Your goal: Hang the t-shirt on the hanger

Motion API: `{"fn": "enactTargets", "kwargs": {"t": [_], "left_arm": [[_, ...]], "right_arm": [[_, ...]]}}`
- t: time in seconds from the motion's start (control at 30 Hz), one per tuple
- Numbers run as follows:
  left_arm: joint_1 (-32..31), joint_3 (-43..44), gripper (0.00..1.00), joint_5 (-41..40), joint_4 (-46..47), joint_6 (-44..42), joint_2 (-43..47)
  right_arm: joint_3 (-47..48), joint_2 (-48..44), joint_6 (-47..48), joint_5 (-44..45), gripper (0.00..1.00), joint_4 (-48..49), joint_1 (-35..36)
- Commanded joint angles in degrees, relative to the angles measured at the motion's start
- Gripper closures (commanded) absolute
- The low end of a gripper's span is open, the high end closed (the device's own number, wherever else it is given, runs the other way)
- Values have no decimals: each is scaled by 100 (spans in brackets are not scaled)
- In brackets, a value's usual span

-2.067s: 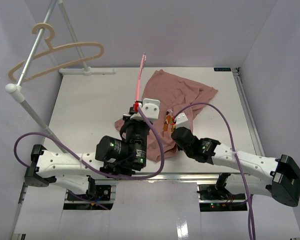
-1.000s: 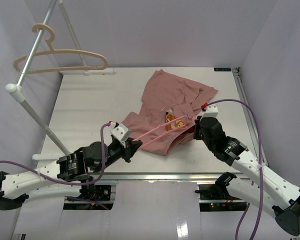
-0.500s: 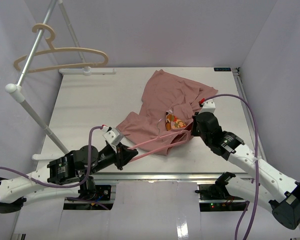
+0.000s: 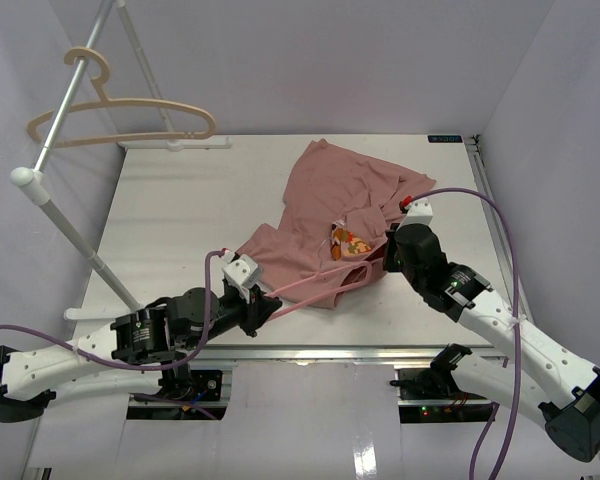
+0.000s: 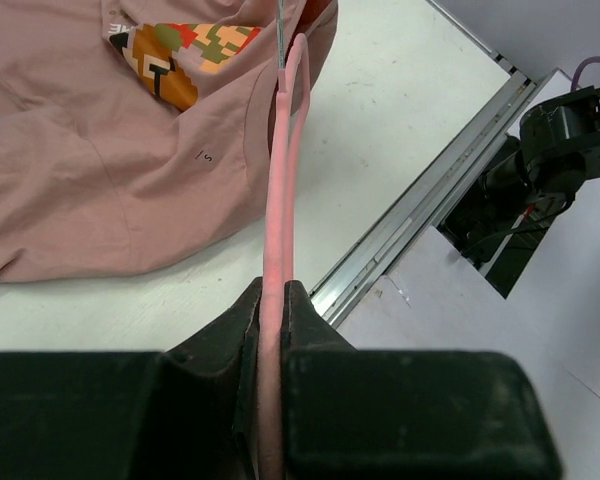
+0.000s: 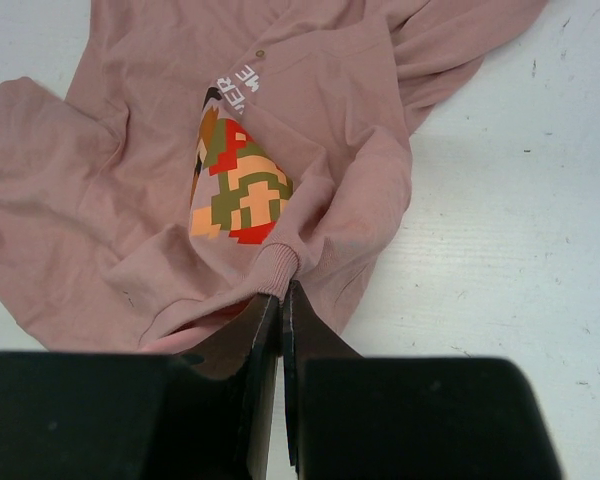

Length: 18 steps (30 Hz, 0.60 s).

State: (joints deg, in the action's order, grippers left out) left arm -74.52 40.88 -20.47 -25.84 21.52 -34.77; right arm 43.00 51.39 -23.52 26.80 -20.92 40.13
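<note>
Left gripper: raised over the near edge of the white table, its fingers pressed together on one end of the thin pink hanger with a triangular frame. The left wrist view shows the pink bar clamped between the two black fingers.

Hanger's long axis: it runs rightward and slightly away from the left gripper. In the wrist view it lies edge-on, pointing straight out from the fingers, with its slim metal hook midway along its long side.

Hanger tip and neck opening: the far end reaches the ribbed collar, just beside the orange-patterned tag. The pictures do not show whether it has passed inside.

T-shirt: the soft dusty-pink cloth t-shirt lies crumpled on the right half of the table, neck end nearest the arms, body trailing toward the far edge.

Right gripper: it pinches a fold of the collar between closed fingers. The tag lies just beyond them.

Deciding relation: the neck opening lies in line with the hanger's axis, between the two grippers. The right gripper is the nearer one and holds the opening, so any feed along that axis would fall to the left arm.
</note>
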Motion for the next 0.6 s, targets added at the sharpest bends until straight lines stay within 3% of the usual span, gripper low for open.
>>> {"fn": "enactTargets", "kwargs": {"t": [0.0, 0.57], "left_arm": [[-19, 249, 100, -3, 340, -109, 169], [-19, 136, 100, 145, 703, -365, 158]], "right_arm": [[101, -129, 109, -30, 92, 86, -47], [88, -156, 225, -483, 92, 88, -75]]}}
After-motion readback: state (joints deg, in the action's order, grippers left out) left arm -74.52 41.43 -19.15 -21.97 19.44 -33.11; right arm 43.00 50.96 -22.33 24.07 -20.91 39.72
